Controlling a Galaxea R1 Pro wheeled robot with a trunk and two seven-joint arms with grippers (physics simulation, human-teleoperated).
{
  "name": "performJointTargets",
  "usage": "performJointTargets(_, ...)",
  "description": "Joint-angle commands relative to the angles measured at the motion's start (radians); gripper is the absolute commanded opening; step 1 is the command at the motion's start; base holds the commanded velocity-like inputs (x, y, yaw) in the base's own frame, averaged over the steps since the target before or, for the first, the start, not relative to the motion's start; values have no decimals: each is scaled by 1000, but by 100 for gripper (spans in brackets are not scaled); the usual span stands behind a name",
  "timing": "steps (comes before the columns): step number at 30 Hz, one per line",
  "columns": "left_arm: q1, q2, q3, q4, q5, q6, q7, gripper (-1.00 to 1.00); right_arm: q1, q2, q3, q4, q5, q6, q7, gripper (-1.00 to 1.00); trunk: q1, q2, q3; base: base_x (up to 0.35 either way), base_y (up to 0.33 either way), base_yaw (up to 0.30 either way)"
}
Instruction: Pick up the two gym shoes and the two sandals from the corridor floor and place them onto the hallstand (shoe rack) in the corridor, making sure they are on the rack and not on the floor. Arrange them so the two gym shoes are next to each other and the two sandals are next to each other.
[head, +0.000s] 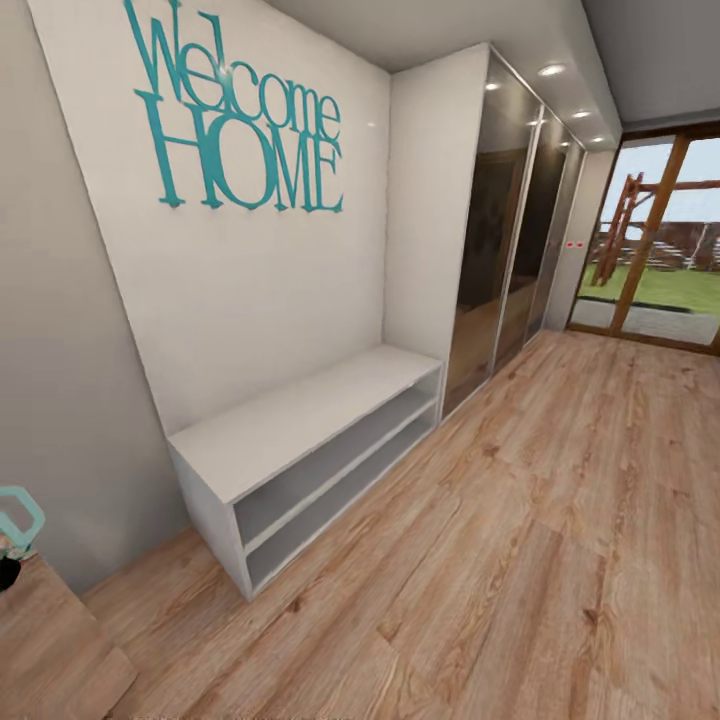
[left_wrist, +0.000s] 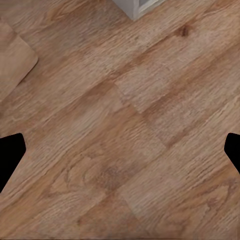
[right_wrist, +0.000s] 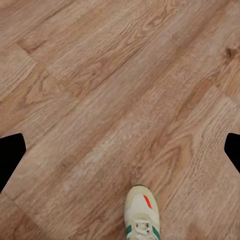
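Note:
The light-grey hallstand (head: 300, 440) stands against the white wall, both open shelves and its top bare. One cream-white gym shoe (right_wrist: 141, 216) with teal stripes and a red-orange patch lies on the wood-plank corridor floor (head: 520, 560), below my open right gripper (right_wrist: 120, 152) and apart from its fingers. My left gripper (left_wrist: 120, 152) is open too, over bare floor (left_wrist: 125, 125), with a corner of the hallstand (left_wrist: 136, 6) at the picture's edge. The second gym shoe and both sandals are out of view.
A glass-fronted wardrobe (head: 510, 230) adjoins the hallstand's far end. Glass doors (head: 660, 240) close the corridor's end. A low wooden surface (head: 50, 650) with a teal object (head: 18, 520) sits at the near left; its rounded corner (left_wrist: 15, 65) appears in the left wrist view.

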Motion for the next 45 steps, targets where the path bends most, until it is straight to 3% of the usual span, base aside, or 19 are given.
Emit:
performJointTargets(1, -1, 0, -1, 1, 6, -3, 1, 100, 0, 0, 0, 0, 0, -3, -1, 100, 0, -1, -2, 0, -62, 270)
performJointTargets(45, -1, 0, 1, 2, 6, -3, 1, 100, 0, 1, 0, 2, 0, -3, -1, 100, 0, -1, -33, 0, -4, 270)
